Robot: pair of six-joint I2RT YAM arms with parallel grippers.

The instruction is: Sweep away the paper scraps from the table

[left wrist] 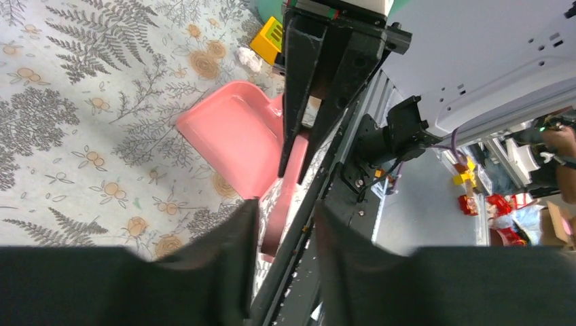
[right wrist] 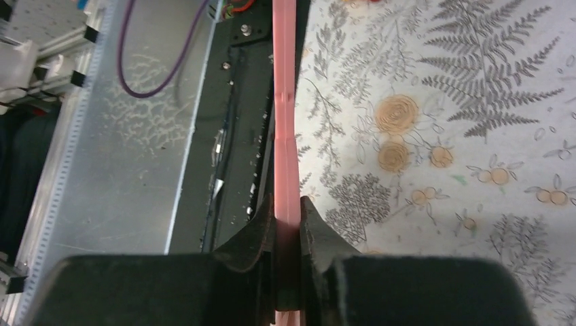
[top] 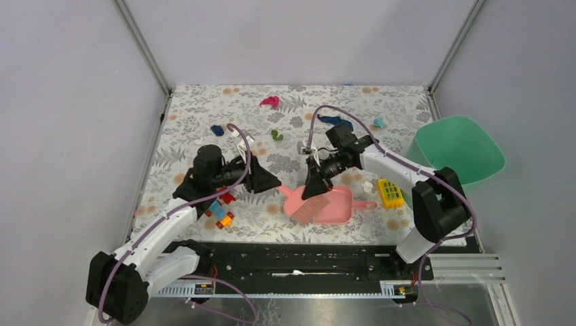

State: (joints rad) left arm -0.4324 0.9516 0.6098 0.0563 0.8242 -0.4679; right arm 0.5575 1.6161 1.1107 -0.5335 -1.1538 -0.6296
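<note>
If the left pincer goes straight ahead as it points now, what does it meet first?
Likely the pink brush that the right pincer holds over the pink dustpan; depth is unclear.

1. Counting seven paper scraps (top: 270, 102): one magenta, two dark blue, one green, one teal, two white, lying from 9 round to 4 o'clock.
2. Counting one pink dustpan (top: 339, 204) and one pink brush (top: 311, 207) at 6.
3. Counting one green bin (top: 458, 153) at 3 and one yellow block (top: 390, 193) at 4.
4. Leaving the toy bricks (top: 221, 212) at 8 uncounted, being too tightly bunched.
</note>
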